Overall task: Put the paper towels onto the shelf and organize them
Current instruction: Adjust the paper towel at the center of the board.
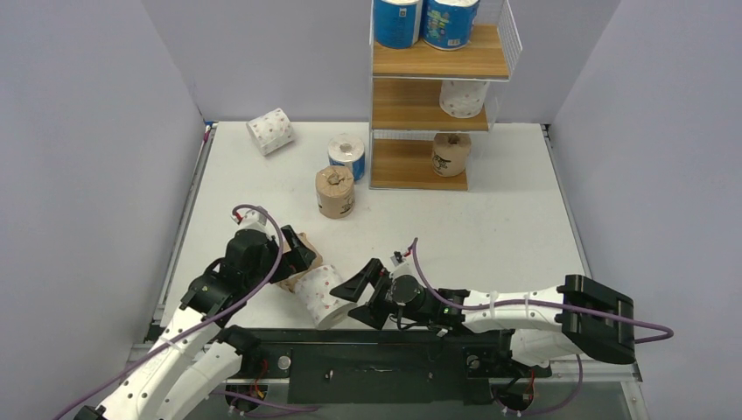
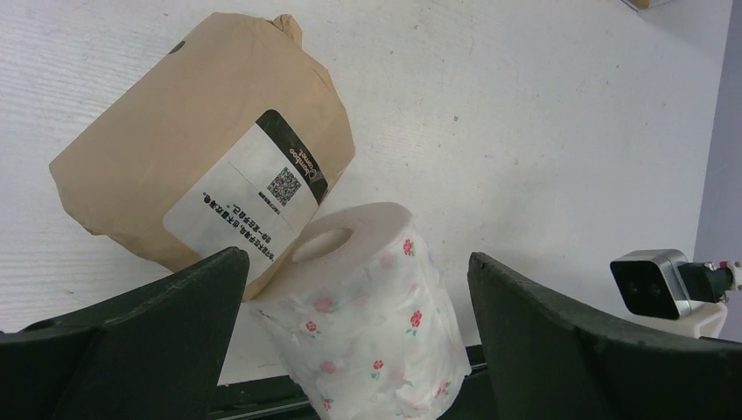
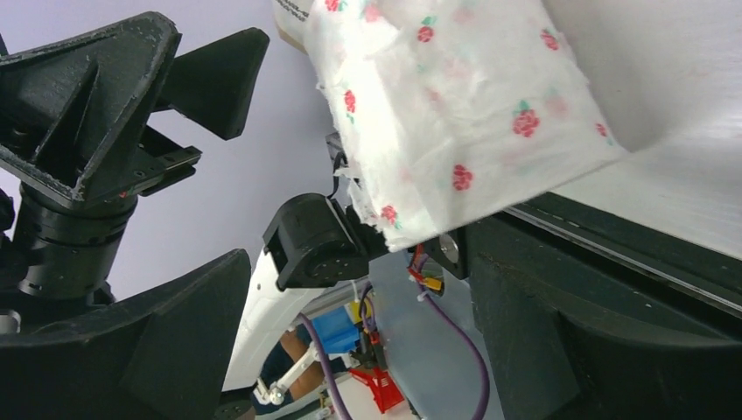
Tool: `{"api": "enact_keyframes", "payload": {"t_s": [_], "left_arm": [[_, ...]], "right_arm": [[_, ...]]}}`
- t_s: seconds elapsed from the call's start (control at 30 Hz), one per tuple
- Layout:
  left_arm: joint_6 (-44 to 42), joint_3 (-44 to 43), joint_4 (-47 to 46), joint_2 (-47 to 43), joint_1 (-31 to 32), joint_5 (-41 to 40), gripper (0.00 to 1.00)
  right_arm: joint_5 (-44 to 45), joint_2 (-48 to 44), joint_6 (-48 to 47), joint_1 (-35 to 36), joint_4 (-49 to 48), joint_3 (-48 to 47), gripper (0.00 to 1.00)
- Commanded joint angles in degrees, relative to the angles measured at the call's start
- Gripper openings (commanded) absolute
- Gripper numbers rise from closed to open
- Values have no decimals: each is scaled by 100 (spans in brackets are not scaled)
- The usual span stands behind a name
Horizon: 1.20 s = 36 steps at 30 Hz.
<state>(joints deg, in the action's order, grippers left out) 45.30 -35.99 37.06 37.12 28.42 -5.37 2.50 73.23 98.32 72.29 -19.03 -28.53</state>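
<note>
Two paper towels lie at the near edge: a brown kraft roll (image 2: 201, 149) with a label, and a white roll with pink flowers (image 2: 367, 306) leaning against it. My left gripper (image 2: 357, 258) is open, its fingers above the brown roll without touching it. From the right, my open right gripper (image 1: 350, 302) points at the white roll (image 3: 455, 105) and holds nothing. The shelf (image 1: 437, 63) stands at the back. It carries two blue rolls (image 1: 426, 21) on top, a white roll (image 1: 463, 97) in the middle and a brown roll (image 1: 451, 153) at the bottom.
Loose on the table are a white dotted roll (image 1: 269, 131) lying at the back left, an upright blue roll (image 1: 346, 156) and an upright brown roll (image 1: 335, 192) left of the shelf. Grey walls close in both sides. The black base rail (image 1: 376, 350) runs along the near edge.
</note>
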Motion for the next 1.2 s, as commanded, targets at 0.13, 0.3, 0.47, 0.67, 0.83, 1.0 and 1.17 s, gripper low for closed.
{"api": "enact_keyframes", "payload": {"t_s": [0.13, 0.3, 0.47, 0.67, 0.83, 1.0, 1.17], "left_arm": [[141, 142, -223, -323, 31, 56, 97], [148, 149, -178, -426, 27, 21, 97], [141, 162, -136, -441, 32, 17, 96], [147, 191, -140, -503, 32, -8, 97], [145, 140, -160, -477, 29, 0, 97], [138, 172, -205, -490, 32, -14, 97], [176, 201, -194, -567, 27, -50, 97]], "right_arm": [[170, 303, 91, -185, -667, -225, 90], [105, 511, 48, -453, -908, -172, 89], [-25, 631, -266, -735, -854, -284, 88], [-146, 473, -673, -1282, -555, -288, 88], [-155, 144, -692, -1046, -92, -365, 88], [29, -12, -417, -499, 269, -503, 88], [54, 242, -293, -265, 295, -708, 88]]}}
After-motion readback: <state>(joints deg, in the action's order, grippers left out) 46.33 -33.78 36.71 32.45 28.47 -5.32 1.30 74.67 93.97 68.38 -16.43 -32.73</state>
